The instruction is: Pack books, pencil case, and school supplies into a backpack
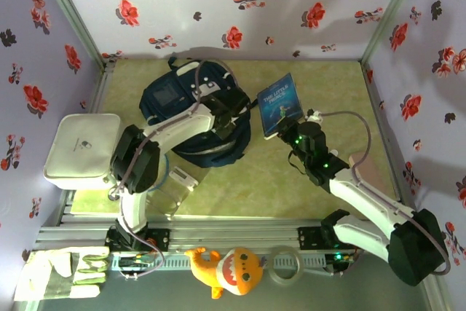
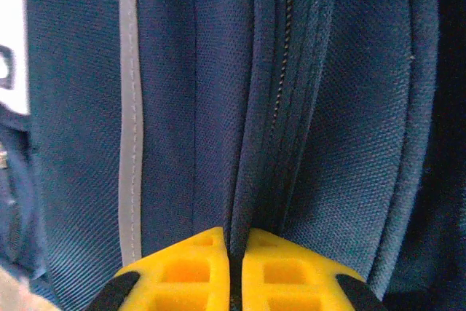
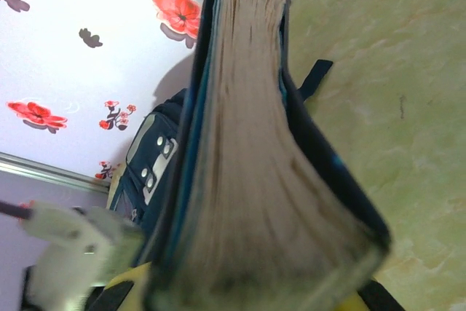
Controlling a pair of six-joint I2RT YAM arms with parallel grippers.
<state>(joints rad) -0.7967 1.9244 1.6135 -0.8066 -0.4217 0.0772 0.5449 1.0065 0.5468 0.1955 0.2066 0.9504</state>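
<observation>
The navy backpack [image 1: 182,100] lies at the back middle of the table. My left gripper [image 1: 231,123] sits on its right side. In the left wrist view its yellow fingers [image 2: 196,271] are shut on a fold of backpack [image 2: 349,107] fabric beside the zipper. My right gripper [image 1: 291,130] holds the book [image 1: 280,105] up just right of the backpack, the bright blue "The Little Prince" cover facing up. In the right wrist view the book shows edge-on as a thick stack of pages between blue covers, gripped at the bottom by the right gripper [image 3: 247,298], with the backpack [image 3: 149,158] behind.
A white flat tray [image 1: 80,143] rests at the left edge. A small clear box [image 1: 178,183] lies near the left arm's base. On the front rail lie a glove [image 1: 62,274], an orange plush toy [image 1: 226,271] and a tape roll [image 1: 285,264]. Floral walls close in three sides.
</observation>
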